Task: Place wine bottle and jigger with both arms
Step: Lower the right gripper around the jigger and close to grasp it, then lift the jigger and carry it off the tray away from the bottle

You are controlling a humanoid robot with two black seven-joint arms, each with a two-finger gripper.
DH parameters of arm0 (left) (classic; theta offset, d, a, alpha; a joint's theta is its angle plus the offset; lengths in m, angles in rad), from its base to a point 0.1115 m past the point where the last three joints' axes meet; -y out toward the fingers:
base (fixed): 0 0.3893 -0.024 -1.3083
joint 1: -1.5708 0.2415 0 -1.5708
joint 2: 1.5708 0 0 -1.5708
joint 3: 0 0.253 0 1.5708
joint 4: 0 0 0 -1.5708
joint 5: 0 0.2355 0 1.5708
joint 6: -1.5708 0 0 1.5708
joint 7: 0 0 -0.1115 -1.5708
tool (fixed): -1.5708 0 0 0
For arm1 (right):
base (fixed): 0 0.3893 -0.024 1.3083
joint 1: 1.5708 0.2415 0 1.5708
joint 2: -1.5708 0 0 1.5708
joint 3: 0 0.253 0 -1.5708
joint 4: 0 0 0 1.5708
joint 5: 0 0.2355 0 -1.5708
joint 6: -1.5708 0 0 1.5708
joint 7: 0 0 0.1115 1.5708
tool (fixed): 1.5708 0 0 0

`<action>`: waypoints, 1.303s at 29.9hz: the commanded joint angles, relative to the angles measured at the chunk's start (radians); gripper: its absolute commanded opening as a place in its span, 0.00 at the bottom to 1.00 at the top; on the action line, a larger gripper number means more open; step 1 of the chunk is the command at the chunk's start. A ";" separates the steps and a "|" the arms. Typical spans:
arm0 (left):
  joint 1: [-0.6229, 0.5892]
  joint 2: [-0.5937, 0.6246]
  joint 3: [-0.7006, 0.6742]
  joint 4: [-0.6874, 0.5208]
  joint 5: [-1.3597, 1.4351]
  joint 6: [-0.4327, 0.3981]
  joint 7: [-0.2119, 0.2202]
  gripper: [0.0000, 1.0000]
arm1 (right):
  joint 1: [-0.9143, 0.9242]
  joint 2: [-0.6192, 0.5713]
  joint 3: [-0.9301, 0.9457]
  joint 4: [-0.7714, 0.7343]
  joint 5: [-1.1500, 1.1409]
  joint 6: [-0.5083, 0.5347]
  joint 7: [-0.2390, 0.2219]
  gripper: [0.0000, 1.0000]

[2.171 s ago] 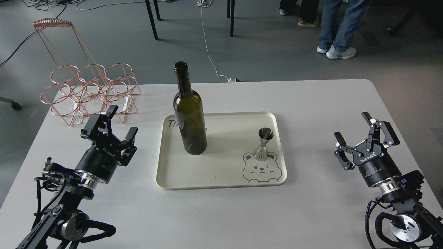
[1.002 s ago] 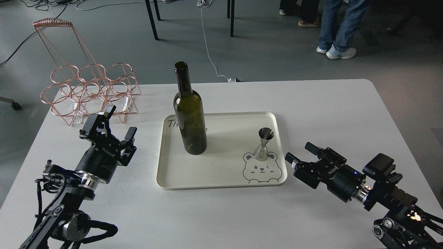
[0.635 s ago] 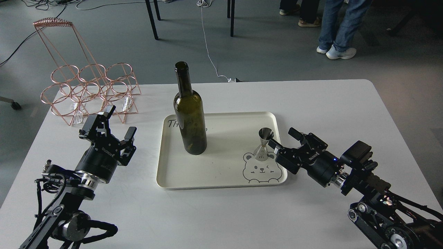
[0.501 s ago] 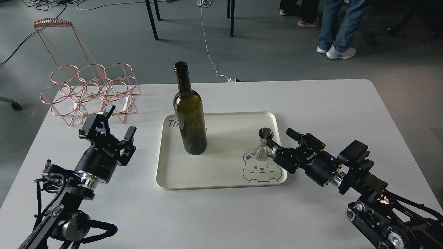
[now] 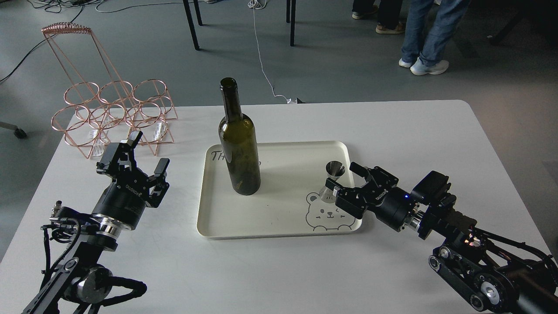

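Observation:
The dark olive-green wine bottle (image 5: 238,148) stands upright on the left part of a cream tray (image 5: 279,218). The small steel jigger (image 5: 332,180) stands on the tray's right part, above a printed bear. My right gripper (image 5: 342,178) lies low and level, open, its fingers on either side of the jigger's lower half, not closed on it. My left gripper (image 5: 141,157) is open and empty, raised over the table left of the tray, well apart from the bottle.
A copper wire bottle rack (image 5: 109,111) stands at the table's back left corner. The white table (image 5: 392,131) ends close behind the tray. Table legs and people's legs (image 5: 420,30) stand on the floor beyond.

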 commanded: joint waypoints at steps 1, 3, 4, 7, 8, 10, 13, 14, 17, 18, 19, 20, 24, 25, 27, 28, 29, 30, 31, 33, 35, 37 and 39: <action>0.000 0.000 0.000 -0.002 0.000 -0.001 0.000 0.98 | 0.011 0.000 -0.030 -0.015 0.000 0.000 0.000 0.93; -0.001 0.002 0.000 -0.002 0.000 -0.001 0.000 0.98 | 0.012 0.002 -0.039 -0.028 0.000 0.000 0.000 0.93; -0.001 0.003 0.000 -0.003 0.002 -0.001 0.000 0.98 | 0.014 0.003 -0.041 -0.034 0.000 0.000 0.000 0.92; -0.001 0.003 0.000 -0.005 0.002 -0.001 0.000 0.98 | 0.024 0.017 -0.044 -0.054 0.000 0.000 0.000 0.82; 0.000 0.003 0.000 -0.005 0.000 -0.001 0.000 0.98 | 0.024 0.024 -0.044 -0.058 0.000 -0.001 0.000 0.79; -0.001 0.003 0.000 -0.009 0.000 -0.001 0.000 0.98 | 0.027 0.035 -0.042 -0.069 0.000 -0.003 0.000 0.73; -0.001 0.005 0.000 -0.022 0.002 -0.001 0.000 0.98 | 0.034 0.040 -0.044 -0.077 0.000 -0.006 0.000 0.63; -0.001 0.005 0.000 -0.023 0.000 -0.001 0.000 0.98 | 0.041 0.040 -0.044 -0.077 0.000 -0.008 0.000 0.62; -0.001 0.005 0.000 -0.023 0.000 0.000 0.000 0.98 | 0.046 0.041 -0.042 -0.081 0.000 -0.008 0.000 0.61; -0.001 0.003 0.000 -0.023 0.002 -0.001 0.000 0.98 | 0.047 0.041 -0.042 -0.083 0.000 -0.009 0.000 0.60; -0.001 0.003 0.000 -0.023 0.000 -0.001 0.000 0.98 | 0.047 0.043 -0.042 -0.083 0.000 -0.009 0.000 0.58; -0.001 0.003 0.000 -0.023 0.002 -0.001 0.000 0.98 | 0.047 0.044 -0.042 -0.083 0.000 -0.009 0.000 0.54; -0.001 0.003 0.000 -0.023 0.002 0.000 0.000 0.98 | 0.049 0.046 -0.042 -0.083 0.000 -0.011 0.000 0.37; -0.001 0.005 0.000 -0.023 0.002 0.000 0.000 0.98 | 0.049 0.046 -0.044 -0.083 0.000 -0.011 0.000 0.34; -0.001 0.005 0.000 -0.023 0.002 0.000 0.000 0.98 | 0.050 0.046 -0.044 -0.082 0.000 -0.012 0.000 0.26; -0.001 0.005 0.000 -0.023 0.000 0.000 0.000 0.98 | 0.052 0.046 -0.044 -0.082 0.000 -0.012 0.000 0.23; -0.001 0.003 0.000 -0.023 0.002 0.000 0.000 0.98 | 0.055 0.046 -0.044 -0.080 0.000 -0.012 0.000 0.22; -0.001 0.003 0.000 -0.023 0.002 0.000 0.000 0.98 | 0.057 0.048 -0.044 -0.077 0.000 -0.012 0.000 0.21; -0.001 0.003 0.000 -0.023 0.002 0.000 0.000 0.98 | 0.057 0.048 -0.042 -0.072 0.000 -0.012 0.000 0.19; -0.001 0.005 0.000 -0.023 0.002 0.000 0.000 0.98 | 0.052 0.048 -0.041 -0.052 0.000 -0.017 0.000 0.18; -0.001 0.003 -0.002 -0.023 0.002 0.000 0.000 0.98 | 0.047 0.043 -0.033 -0.025 0.000 -0.021 0.000 0.18; -0.001 0.003 -0.002 -0.025 0.002 0.000 0.000 0.98 | 0.043 0.037 -0.003 0.007 0.000 -0.021 0.000 0.18; -0.001 0.003 -0.005 -0.029 0.002 0.000 0.000 0.98 | 0.037 0.031 0.046 0.032 0.000 -0.021 0.000 0.19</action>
